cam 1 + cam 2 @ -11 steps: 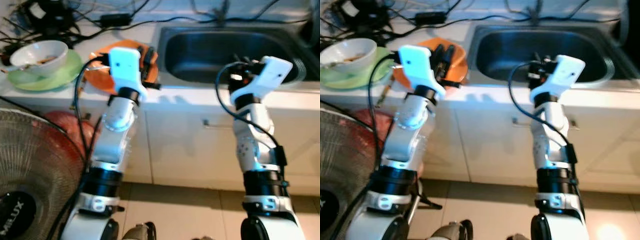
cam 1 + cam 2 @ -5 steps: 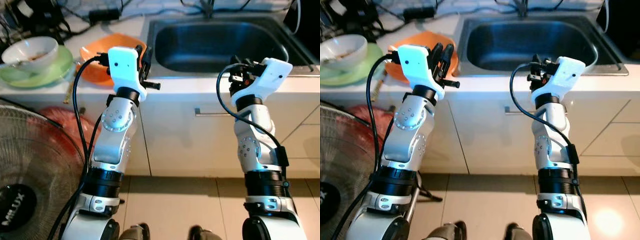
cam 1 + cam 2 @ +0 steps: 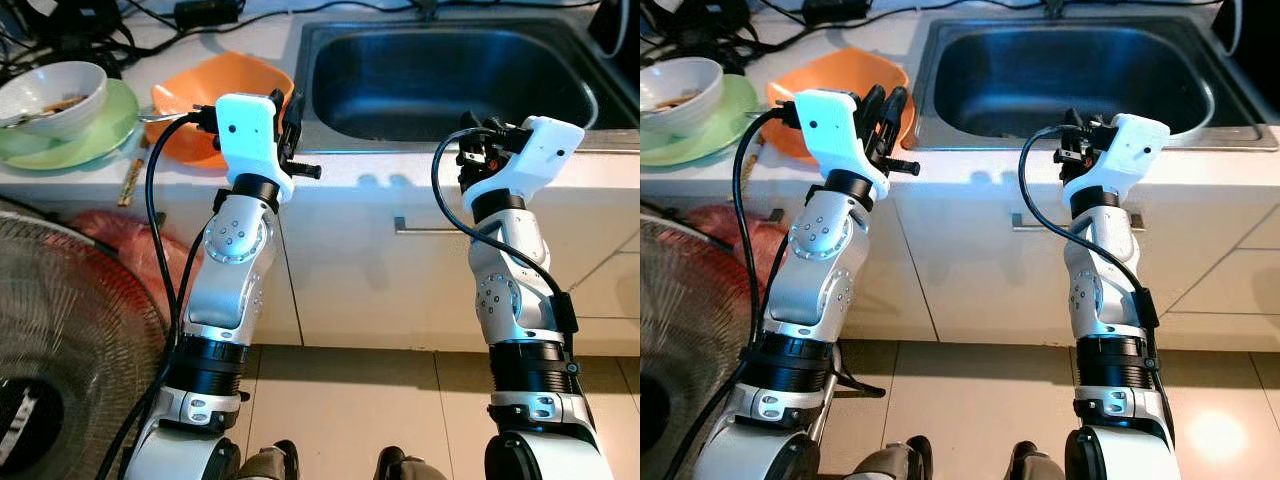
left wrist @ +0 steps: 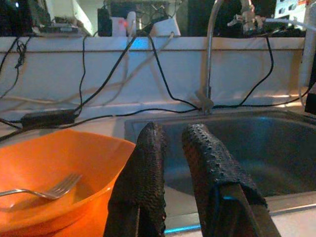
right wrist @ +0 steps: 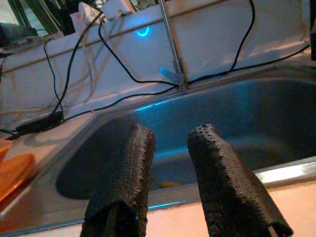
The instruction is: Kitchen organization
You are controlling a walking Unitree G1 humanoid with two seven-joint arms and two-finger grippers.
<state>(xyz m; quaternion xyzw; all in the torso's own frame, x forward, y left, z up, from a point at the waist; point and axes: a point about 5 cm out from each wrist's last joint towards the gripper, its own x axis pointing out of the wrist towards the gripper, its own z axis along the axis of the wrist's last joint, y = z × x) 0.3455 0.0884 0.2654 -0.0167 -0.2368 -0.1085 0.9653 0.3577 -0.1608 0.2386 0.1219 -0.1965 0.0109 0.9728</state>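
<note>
Both arms are raised in front of the counter [image 3: 90, 185]. The left gripper [image 4: 173, 143] hovers at the near edge between the orange bowl [image 3: 215, 100] and the sink [image 3: 450, 75], its 2 fingers slightly spread and empty. A fork [image 4: 42, 190] lies in the bowl. The right gripper [image 5: 170, 143] hangs before the sink's near rim, fingers parted, holding nothing. Far left, a white bowl [image 3: 50, 95] sits on a green plate [image 3: 105, 125].

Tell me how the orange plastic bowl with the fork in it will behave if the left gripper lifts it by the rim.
The orange plastic bowl looks thin-walled, so probably light and slightly flexible at the rim. The metal fork lies loose inside and would likely slide or rattle if tilted. The left gripper has a narrow gap; the glossy rim may slip.
</note>
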